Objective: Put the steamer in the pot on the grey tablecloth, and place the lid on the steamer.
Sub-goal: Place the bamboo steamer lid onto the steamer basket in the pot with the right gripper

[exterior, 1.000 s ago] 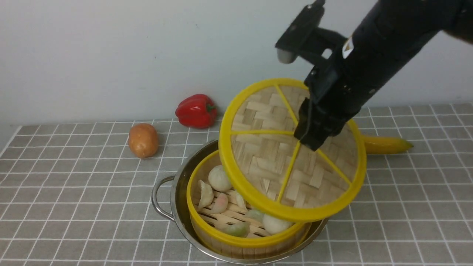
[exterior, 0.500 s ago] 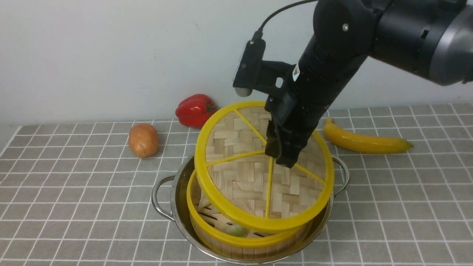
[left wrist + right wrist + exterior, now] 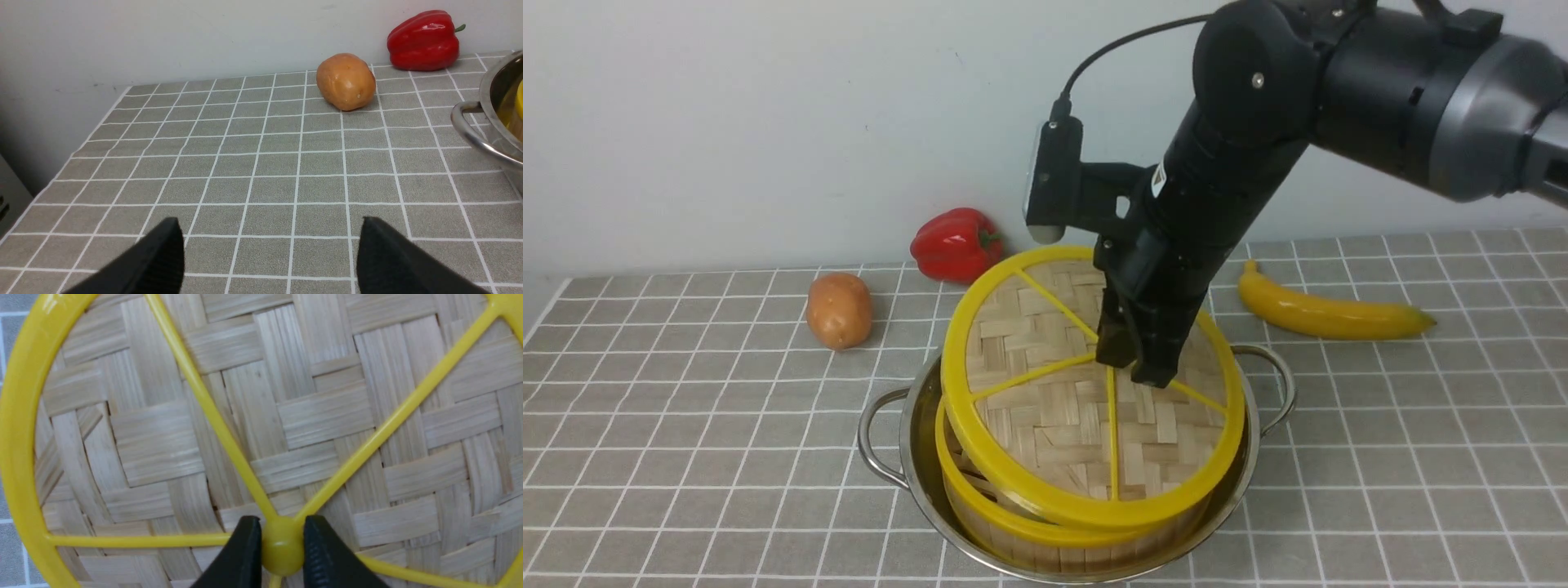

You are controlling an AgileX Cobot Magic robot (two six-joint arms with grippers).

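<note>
One claw, the right claw (image 3: 1131,371), pinches the tilted lid (image 3: 1045,425). Beneath it the steamer (image 3: 1045,543) sits in the pot (image 3: 915,457) on the grey tablecloth (image 3: 686,408).

Left wrist view: the left claw (image 3: 270,228) gapes wide and empty, with a potato (image 3: 345,81) ahead.

Right wrist view: the right claw's jaws clamp the lid's knob (image 3: 282,543).

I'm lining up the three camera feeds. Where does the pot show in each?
Front view: the pot sits lower centre, holding the steamer.
Left wrist view: right edge, only its rim and one handle.
Right wrist view: not in it; the lid fills the picture.
Shared landmark: red pepper, front and left wrist views.
</note>
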